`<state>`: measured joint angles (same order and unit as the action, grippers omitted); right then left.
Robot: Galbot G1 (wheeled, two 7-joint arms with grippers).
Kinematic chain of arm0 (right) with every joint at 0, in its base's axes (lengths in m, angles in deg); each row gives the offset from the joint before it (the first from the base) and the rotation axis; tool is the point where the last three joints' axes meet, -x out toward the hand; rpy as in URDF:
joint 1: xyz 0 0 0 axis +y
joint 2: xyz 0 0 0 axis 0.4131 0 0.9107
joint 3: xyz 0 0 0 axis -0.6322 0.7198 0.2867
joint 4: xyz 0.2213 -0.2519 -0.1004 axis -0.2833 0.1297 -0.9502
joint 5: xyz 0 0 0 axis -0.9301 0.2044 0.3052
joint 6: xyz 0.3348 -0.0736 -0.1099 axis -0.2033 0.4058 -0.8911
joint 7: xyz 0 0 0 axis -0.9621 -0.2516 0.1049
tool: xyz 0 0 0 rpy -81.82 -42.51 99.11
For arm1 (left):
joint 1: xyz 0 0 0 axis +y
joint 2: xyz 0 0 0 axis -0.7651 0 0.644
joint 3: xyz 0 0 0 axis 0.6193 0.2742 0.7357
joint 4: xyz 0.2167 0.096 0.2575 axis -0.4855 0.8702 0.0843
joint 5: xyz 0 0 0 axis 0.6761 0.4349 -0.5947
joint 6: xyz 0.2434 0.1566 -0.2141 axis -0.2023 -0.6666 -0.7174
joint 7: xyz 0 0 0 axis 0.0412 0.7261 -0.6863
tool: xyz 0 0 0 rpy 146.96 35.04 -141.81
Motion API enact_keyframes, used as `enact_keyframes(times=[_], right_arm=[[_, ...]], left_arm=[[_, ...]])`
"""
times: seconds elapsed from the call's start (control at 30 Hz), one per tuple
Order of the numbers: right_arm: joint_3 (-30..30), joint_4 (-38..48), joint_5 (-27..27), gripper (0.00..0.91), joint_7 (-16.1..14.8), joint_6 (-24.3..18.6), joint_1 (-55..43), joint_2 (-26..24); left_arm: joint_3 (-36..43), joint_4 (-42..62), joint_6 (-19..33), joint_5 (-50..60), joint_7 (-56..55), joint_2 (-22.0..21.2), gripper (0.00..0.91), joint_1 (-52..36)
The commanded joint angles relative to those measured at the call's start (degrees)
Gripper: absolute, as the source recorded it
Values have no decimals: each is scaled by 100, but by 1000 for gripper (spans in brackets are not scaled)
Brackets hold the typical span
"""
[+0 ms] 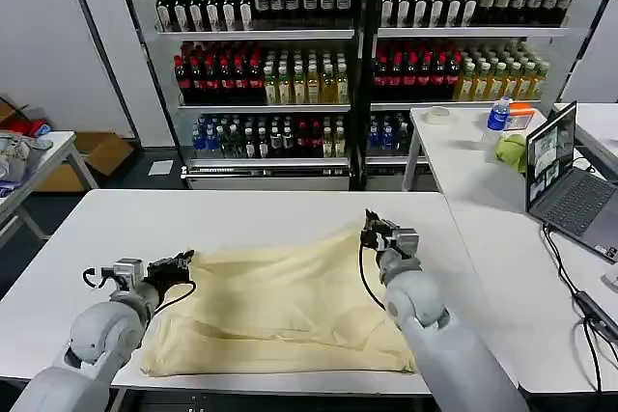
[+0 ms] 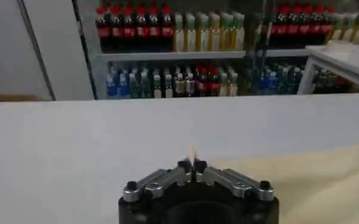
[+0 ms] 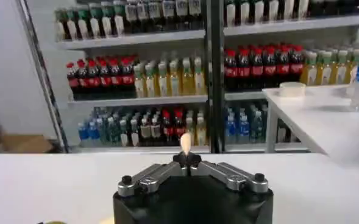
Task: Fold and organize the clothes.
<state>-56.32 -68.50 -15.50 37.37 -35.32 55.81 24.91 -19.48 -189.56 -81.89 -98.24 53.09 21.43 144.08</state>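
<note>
Now both grippers, left point(image 1: 183, 262) and right point(image 1: 370, 229), pinch shirt point(image 1: 280, 311) corners mid-table; thin fabric could slip, spoiling the fold.

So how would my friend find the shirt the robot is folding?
Look at the big white table in front of the drink shelves. The T-shirt lies on it, pinched by the left gripper and right gripper. It's pale cream-yellow.
</note>
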Motion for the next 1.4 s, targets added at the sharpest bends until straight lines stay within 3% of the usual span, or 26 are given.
enact_keyframes(times=[0.03,0.67,1.0,1.37,1.4], right_arm=[[-333,-1238,-37,0,-48,13,1113,-430],[-971,-2265,-226,0,49,449,2707,-679],[-933,-2243,-223,0,208,625,2894,-513],[-744,-1914,-10,0,284,730,2734,-334],[-722,-1902,23,171,300,733,2734,-319]], left_arm=[[-403,-1033,7,109,91,18,10,1135],[-910,-1501,8,173,192,-23,10,2071],[-1035,-1538,10,185,255,-42,10,2320],[-873,-1229,88,973,313,-104,10,2261],[-862,-1221,96,1010,310,-113,10,2251]])
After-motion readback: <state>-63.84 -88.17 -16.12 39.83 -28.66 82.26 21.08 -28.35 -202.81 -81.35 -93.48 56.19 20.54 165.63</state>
